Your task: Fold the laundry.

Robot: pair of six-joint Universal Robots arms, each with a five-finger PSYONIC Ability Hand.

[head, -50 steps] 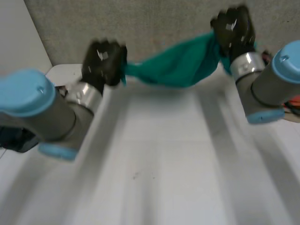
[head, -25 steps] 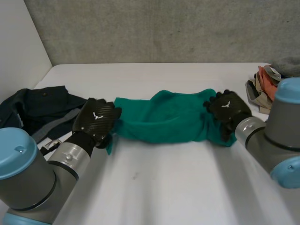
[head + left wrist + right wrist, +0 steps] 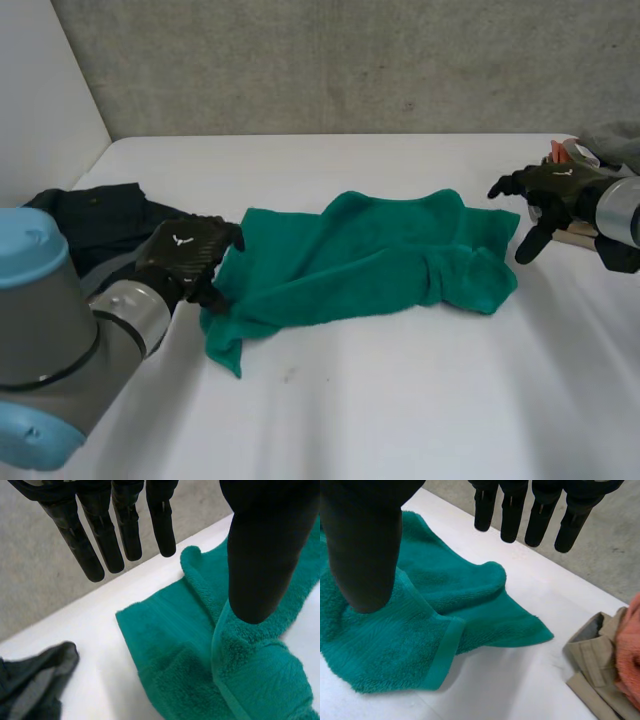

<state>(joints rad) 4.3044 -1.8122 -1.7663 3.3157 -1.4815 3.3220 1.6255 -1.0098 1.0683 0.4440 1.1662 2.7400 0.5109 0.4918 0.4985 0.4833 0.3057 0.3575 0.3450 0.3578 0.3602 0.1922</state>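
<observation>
Released a moment ago, the green terry towel point(image 3: 370, 262) lies rumpled on the white desk point(image 3: 400, 420). Fingers of the left hand point(image 3: 188, 258) and right hand point(image 3: 553, 188) are straight and empty; no fold made yet.

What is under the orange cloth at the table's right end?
A beige garment lies under the orange cloth, its seamed edge out on the white table. The rest of it, and anything beneath, is covered.

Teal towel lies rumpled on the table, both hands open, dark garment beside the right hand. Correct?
No: the dark garment lies beside the open left hand, per the head view. The teal towel is rumpled on the table; the right hand is open too.
</observation>
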